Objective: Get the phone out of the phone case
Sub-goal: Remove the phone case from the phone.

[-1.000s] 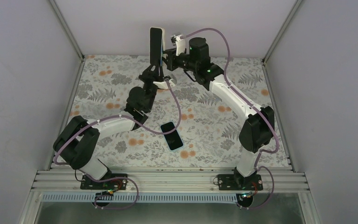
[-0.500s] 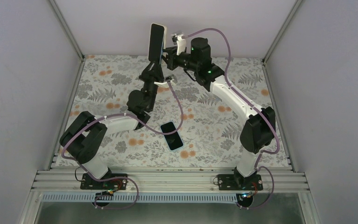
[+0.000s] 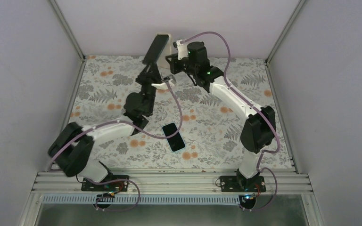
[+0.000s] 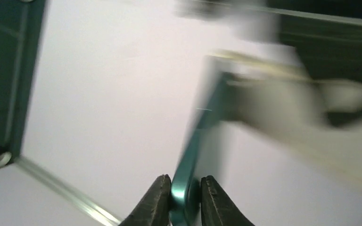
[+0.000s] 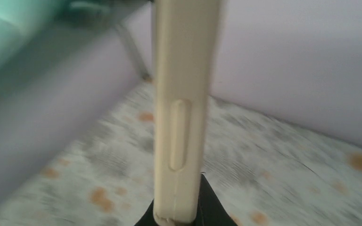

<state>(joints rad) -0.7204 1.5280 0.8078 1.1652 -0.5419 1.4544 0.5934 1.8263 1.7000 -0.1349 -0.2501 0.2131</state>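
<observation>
Left tool [image 4: 185, 206] is clamped on the lower end of the phone [image 3: 154, 48], which is held high over the far side of the table [image 3: 207, 141] and tilted to the right. Right tool [image 5: 176, 217] pinches the bottom of the cream case [image 5: 179, 94], upright just right of the phone. Second phone [image 3: 174, 137] lies flat on the table, near the middle.
</observation>
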